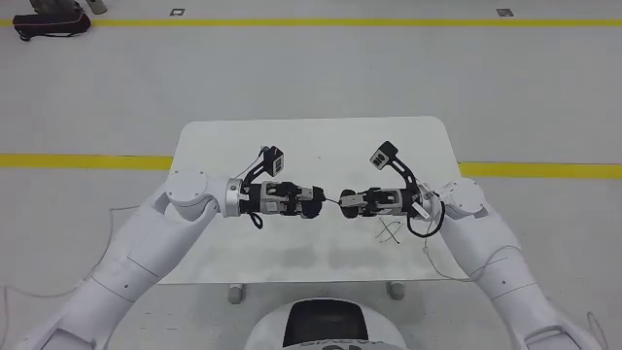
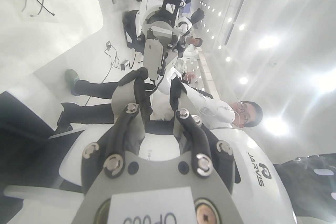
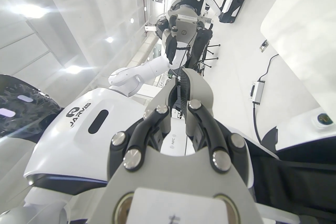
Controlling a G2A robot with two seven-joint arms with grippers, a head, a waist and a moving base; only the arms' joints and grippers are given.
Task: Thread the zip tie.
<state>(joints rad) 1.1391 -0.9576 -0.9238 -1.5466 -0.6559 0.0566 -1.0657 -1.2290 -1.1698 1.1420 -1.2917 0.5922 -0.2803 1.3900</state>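
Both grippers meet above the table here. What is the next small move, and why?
Probably a slight push of the right gripper toward the left gripper, feeding the zip tie onward. The right one is pinched on the black strand, which runs between the left one's spread fingers; the tips nearly meet above the table.

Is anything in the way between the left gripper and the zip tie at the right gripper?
Nothing visible. The thin black plastic zip tie pokes from the shut right gripper toward the open left gripper, above the white table. Loose black zip ties lie on it, away from that gap.
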